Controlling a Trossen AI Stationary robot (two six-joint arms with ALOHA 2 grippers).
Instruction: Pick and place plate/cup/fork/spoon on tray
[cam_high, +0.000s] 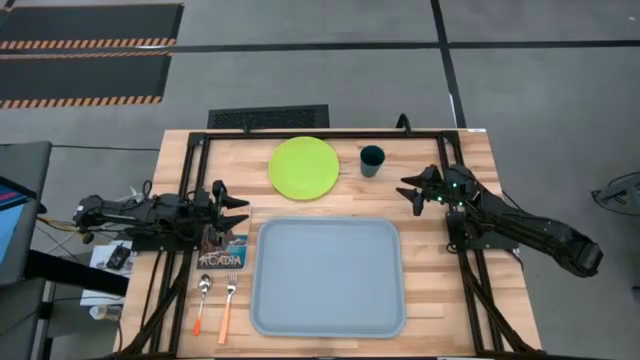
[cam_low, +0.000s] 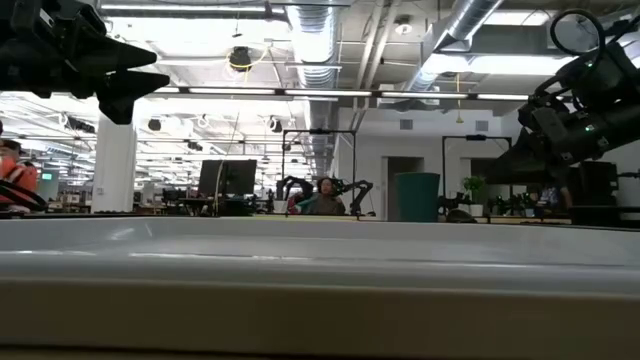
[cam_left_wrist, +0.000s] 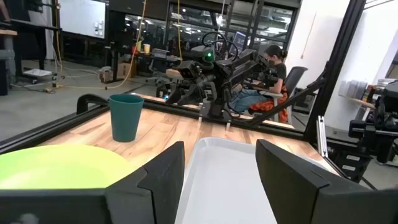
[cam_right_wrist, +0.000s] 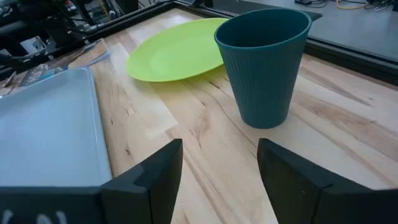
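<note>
The lime-green plate (cam_high: 303, 167) lies flat at the table's far middle, and the dark teal cup (cam_high: 371, 160) stands upright to its right. The pale grey-blue tray (cam_high: 327, 275) lies in the near middle. Spoon (cam_high: 203, 302) and fork (cam_high: 228, 306), both orange-handled, lie left of the tray. My left gripper (cam_high: 240, 211) hovers open above the table's left side, left of plate and tray. My right gripper (cam_high: 410, 188) is open, just right of the cup, which stands in the upper right of the right wrist view (cam_right_wrist: 264, 65). The left wrist view shows cup (cam_left_wrist: 126, 116), plate (cam_left_wrist: 56, 165) and tray (cam_left_wrist: 227, 177).
A small picture card reading ACADIA (cam_high: 223, 252) lies under my left gripper, between it and the cutlery. A black frame (cam_high: 330, 132) runs along the table's far edge and sides. Bare wood shows right of the tray.
</note>
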